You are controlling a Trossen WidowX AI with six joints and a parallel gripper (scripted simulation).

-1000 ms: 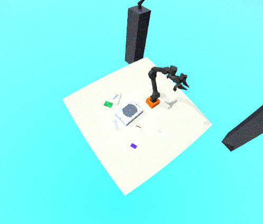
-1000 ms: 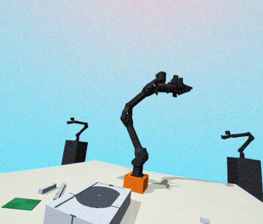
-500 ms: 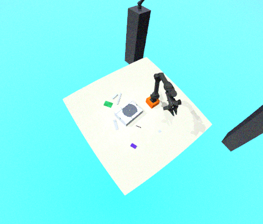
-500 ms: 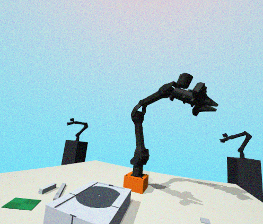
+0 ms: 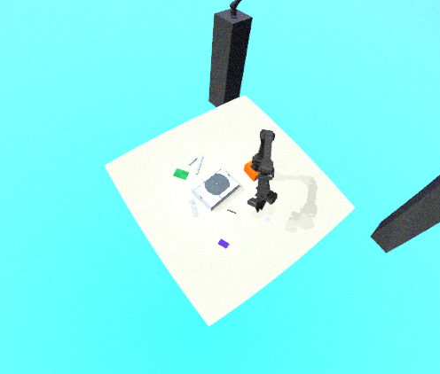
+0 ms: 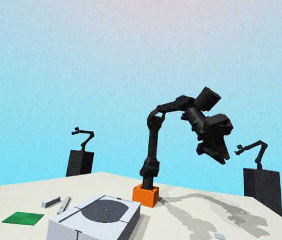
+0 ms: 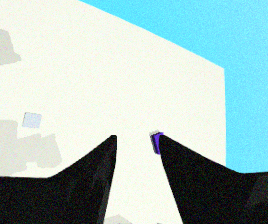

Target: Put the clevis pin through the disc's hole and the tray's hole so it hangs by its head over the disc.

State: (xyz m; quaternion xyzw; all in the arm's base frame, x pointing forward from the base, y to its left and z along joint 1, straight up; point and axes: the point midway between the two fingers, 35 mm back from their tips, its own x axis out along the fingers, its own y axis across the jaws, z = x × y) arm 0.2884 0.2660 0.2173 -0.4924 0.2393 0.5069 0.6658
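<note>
Bright cyan surrounds the cream table, and two dark pillars stand beyond it. From above, the small arms on top of them are cut off by the picture's edges.

Wide grey disc lies flat in the pale tray, a tiny light dot at its middle; the tray's own hole cannot be made out. The outside view cuts off the tray's near end.

Beside the tray, on the table, lies a small, thin dark piece that looks like the pin. It is too small for its head to be told apart, and neither other view clearly shows it.

The gripper hangs above the table, pointing down at a slant, its fingers partly open with nothing between them. One fingertip hides part of the purple block in the wrist view. Near the gripper in the top view is a pale square, too faint to identify.
</note>
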